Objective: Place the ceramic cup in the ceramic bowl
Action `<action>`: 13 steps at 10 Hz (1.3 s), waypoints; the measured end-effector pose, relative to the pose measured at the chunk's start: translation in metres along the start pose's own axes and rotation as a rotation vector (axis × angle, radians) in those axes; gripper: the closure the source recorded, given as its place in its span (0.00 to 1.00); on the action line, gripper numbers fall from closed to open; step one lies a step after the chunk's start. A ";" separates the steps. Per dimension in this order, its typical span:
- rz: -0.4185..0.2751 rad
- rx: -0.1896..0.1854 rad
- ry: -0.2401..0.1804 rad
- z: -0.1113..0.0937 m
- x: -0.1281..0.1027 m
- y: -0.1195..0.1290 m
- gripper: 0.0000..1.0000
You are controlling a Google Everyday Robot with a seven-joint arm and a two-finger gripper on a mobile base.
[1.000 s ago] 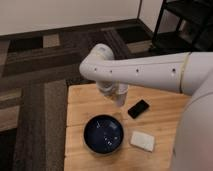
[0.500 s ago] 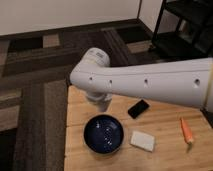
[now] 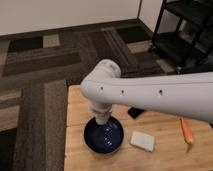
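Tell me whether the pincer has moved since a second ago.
Yes. The pincer has come down the view, from beyond the blue bowl to over its far rim.

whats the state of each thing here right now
ceramic bowl: upright on wooden table
end effector: pointing down over the bowl's far side
ceramic cup: cannot be told apart from end effector
white block: flat, right of bowl
carrot: lying near table's right edge
dark flat object: partly hidden by arm
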 end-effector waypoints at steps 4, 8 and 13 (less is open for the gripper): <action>-0.051 -0.029 0.038 0.020 0.023 0.011 1.00; -0.091 0.014 0.071 0.039 0.029 0.010 1.00; -0.146 0.014 0.046 0.053 0.019 0.020 1.00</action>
